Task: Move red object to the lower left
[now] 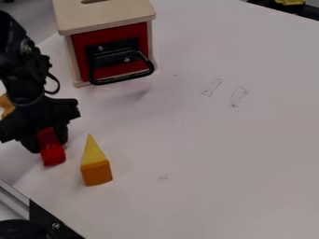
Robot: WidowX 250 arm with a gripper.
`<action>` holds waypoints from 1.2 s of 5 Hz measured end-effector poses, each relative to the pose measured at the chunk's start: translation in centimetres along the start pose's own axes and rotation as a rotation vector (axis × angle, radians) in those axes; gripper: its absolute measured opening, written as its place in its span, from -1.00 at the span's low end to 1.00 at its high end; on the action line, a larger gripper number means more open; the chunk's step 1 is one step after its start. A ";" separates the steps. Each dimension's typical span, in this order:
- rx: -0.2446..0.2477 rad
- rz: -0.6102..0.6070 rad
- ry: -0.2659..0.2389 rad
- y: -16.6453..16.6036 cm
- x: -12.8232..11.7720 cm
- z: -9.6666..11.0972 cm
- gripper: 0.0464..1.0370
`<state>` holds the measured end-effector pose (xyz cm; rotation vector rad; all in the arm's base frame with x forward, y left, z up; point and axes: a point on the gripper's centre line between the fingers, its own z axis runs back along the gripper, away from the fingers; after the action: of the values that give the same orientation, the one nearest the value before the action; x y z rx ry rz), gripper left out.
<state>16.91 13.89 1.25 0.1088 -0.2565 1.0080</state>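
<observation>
At the left of the frame, a little below mid-height, a black gripper [47, 139] hangs low over a white table [205, 144], its jaws closed on either side of a red object [53, 155]. The lower end of the red object sticks out below the jaws, slanting slightly toward the lower right. From the gripper, the black robot arm [18, 70] runs up along the left edge. Just right of the red object, and apart from it, lies a pointed block, yellow on top and orange in front, the tip toward the top of the frame. Behind the arm, at the left edge, part of an orange-yellow thing [6, 106] shows. At the upper left stands a light wooden box [106, 17], with a slot in its top, a red front and a black handle [122, 79]. Faint rectangular marks [238, 96] dot the table right of center. A metal rail [14, 198] and a black bracket [53, 223] cross the lower left corner. Something black and yellow [290, 2] sits at the upper right.
</observation>
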 end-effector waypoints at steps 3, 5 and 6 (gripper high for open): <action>-0.030 -0.001 0.054 -0.2 -0.2 -0.3 0.70; -0.016 0.011 0.046 0.2 -0.1 0.9 0.92; -0.004 0.057 0.005 0.5 0.1 3.9 0.92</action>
<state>15.90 13.48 4.98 0.0951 -0.2582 1.0646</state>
